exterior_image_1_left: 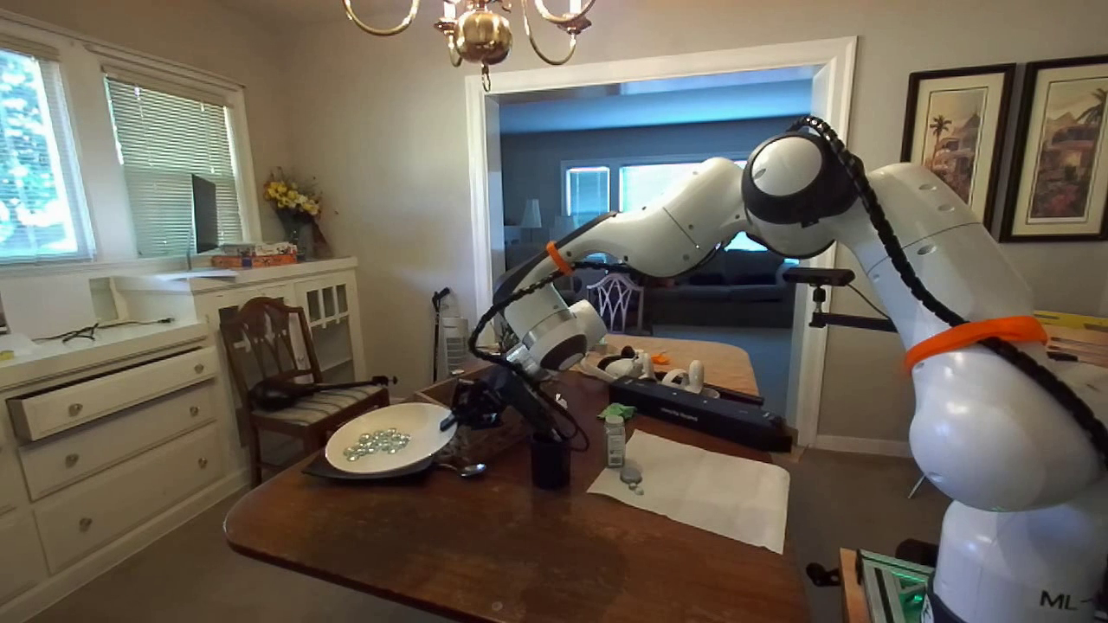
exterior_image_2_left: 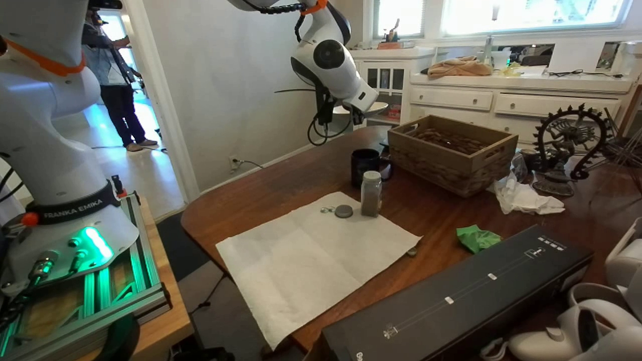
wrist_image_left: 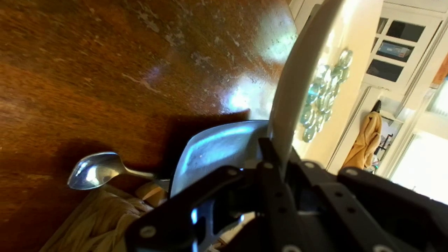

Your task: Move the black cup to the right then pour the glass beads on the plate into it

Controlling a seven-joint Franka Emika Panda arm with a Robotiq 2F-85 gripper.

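My gripper is shut on the rim of the white plate. In the wrist view the rim of the plate stands between the fingertips. The glass beads lie grouped on the plate; they also show in the wrist view. The plate is held above a dark square dish and tilted. The black cup stands upright on the table beside the gripper, apart from the plate. In an exterior view the cup shows a handle, and the plate is mostly hidden behind the wrist.
The dark square dish is below the plate, with a spoon beside it. A glass bottle stands near the cup on the white sheet. A woven basket and a long black box are on the table.
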